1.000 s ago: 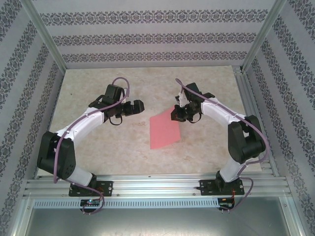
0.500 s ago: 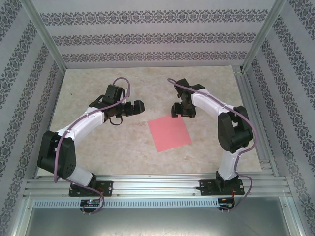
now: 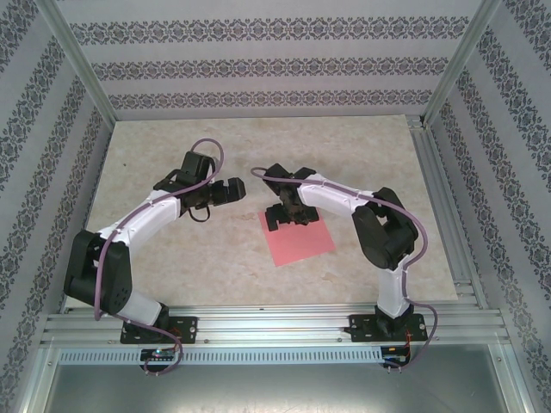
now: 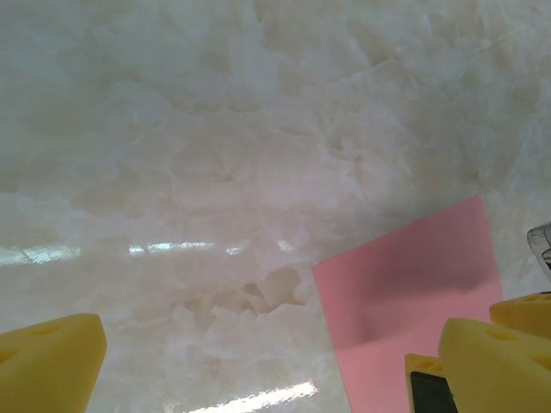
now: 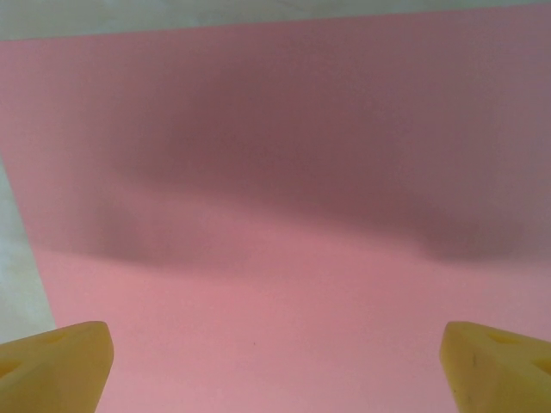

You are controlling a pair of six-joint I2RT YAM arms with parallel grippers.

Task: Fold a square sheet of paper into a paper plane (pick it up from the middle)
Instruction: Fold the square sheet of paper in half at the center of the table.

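top view: the square sheet of paper lies flat and unfolded on the table; a second ago the right gripper pinched its far edge with that side lifted; since then it has let go, the sheet has settled, and the gripper has swung in over the sheet's far left part, jaws apart; the left gripper is off the sheet's far left corner, jaws wide, moving slightly left;
left wrist view: the sheet's corner sits lower right between its yellow pads, nothing gripped;
right wrist view: pink paper spreads flat under the spread pads, with no crease to see; judging by this, the release ends a repositioning, and the pick from the middle is not yet made.
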